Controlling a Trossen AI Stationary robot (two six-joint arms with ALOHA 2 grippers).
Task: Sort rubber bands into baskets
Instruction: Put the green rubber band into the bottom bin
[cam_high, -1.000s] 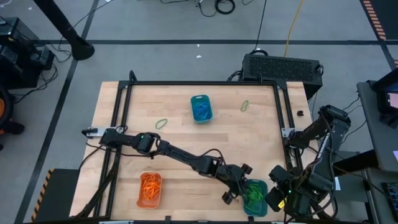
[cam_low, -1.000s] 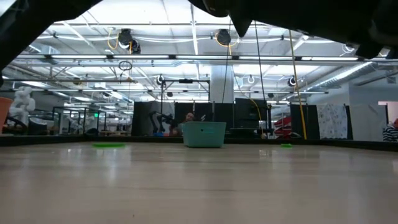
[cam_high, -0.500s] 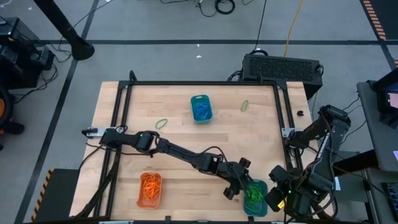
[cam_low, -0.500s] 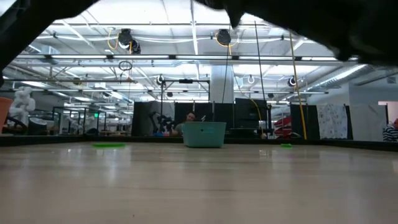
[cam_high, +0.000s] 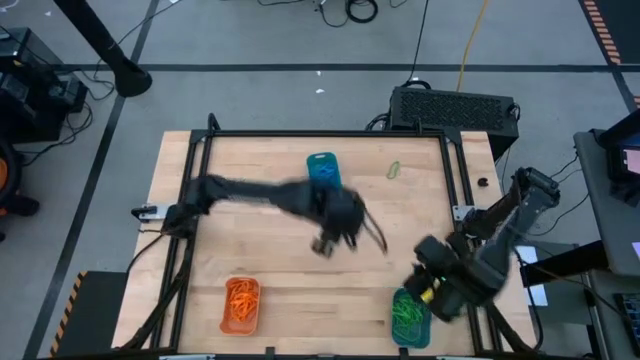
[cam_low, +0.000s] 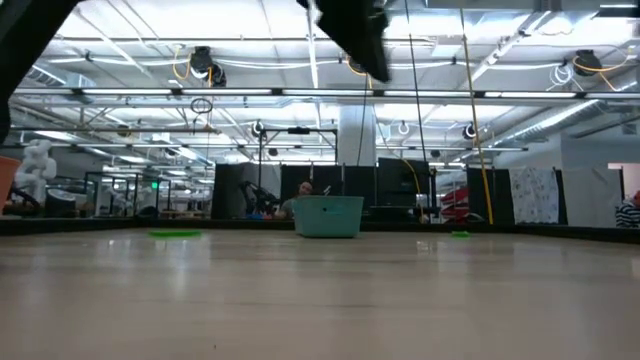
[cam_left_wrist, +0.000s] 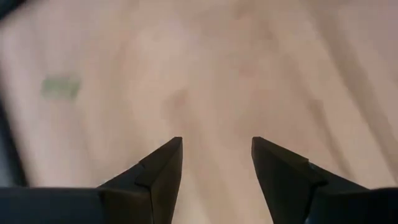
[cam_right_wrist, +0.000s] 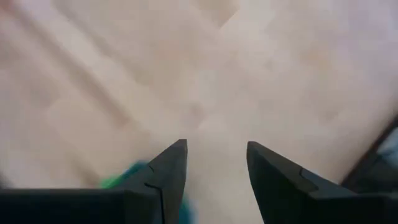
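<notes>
A green rubber band (cam_high: 394, 170), judged light and limp, is being left for pinching at one strand, both arms' fingers (cam_left_wrist: 163, 169) being held apart and empty.

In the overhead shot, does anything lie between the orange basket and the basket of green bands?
Nothing: the high view shows bare wood between the orange basket and the basket of green bands.
</notes>
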